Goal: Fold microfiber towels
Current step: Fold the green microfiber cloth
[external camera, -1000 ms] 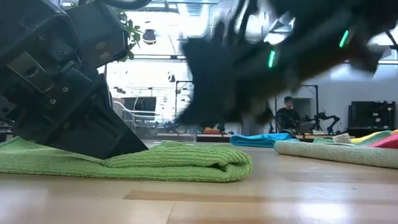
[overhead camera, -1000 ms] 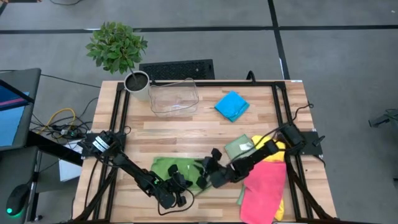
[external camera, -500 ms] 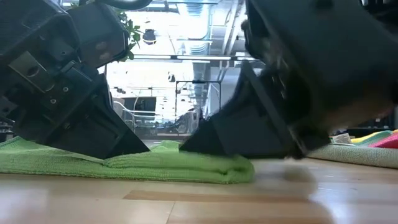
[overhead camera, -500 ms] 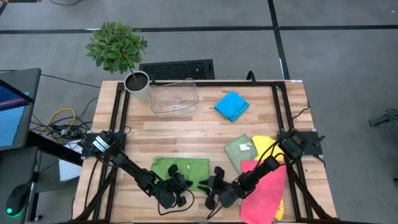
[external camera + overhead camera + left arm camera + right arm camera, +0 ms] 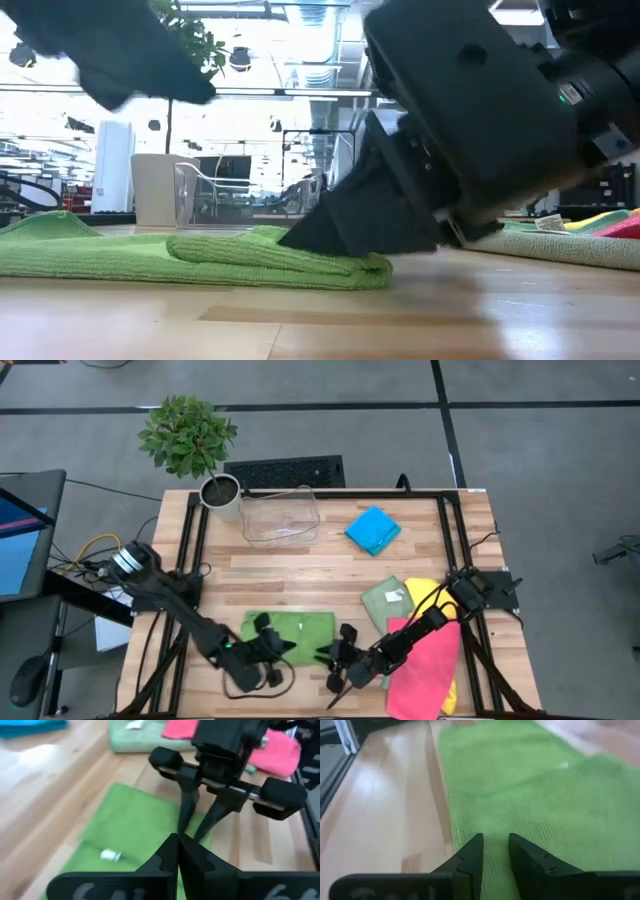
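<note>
We found the bright green towel (image 5: 296, 632) lying flat near the 6 o'clock edge of the wooden surface (image 5: 300, 570), with a small white tag (image 5: 110, 855) showing on it in the left wrist view. The left gripper (image 5: 262, 660) hung well above the towel's middle with its fingers (image 5: 172, 855) pressed together and holding nothing. The right gripper (image 5: 335, 663) sat at the towel's 5 o'clock corner, its fingers (image 5: 470, 855) set a little apart and down at the towel's edge; we could not tell whether they pinched the cloth. Toward 4 o'clock lay the pink towel (image 5: 425, 665) over a yellow towel (image 5: 425, 593), with a pale sage green towel (image 5: 385, 600) beside them. A folded blue towel (image 5: 372, 530) rested toward 1 o'clock, near the clear plastic bin (image 5: 280, 518) at 12 o'clock and the potted plant (image 5: 190, 440) at 11 o'clock.
</note>
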{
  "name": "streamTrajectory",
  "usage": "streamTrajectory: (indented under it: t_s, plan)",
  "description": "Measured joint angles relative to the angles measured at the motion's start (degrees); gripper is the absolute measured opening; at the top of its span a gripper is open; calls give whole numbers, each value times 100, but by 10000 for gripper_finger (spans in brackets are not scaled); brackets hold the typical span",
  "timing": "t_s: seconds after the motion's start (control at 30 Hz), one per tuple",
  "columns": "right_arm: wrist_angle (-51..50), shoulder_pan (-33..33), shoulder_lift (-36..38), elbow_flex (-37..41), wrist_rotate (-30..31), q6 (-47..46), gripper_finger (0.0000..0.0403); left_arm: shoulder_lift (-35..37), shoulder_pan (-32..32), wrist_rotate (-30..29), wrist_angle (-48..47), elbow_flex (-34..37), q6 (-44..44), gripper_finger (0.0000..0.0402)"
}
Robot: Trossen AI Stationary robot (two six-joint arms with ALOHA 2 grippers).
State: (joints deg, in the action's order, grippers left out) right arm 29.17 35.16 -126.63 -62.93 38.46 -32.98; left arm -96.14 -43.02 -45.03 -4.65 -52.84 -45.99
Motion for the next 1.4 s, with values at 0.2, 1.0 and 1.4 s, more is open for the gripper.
streamTrajectory:
  t_s: [0.2,1.0,1.4]
  plan:
    - [69,46,29,-258,38,365,117,344,-1035,-446,-1564,2,-1924,0]
    - [-3051,490,387,-1182,-99,309,234,-142,-1720,-577,-2874,219,-3981,100]
    - [-3005,403,374,-1384,-66,646,229,-144,-2581,-5,-2827,143,-4187,94]
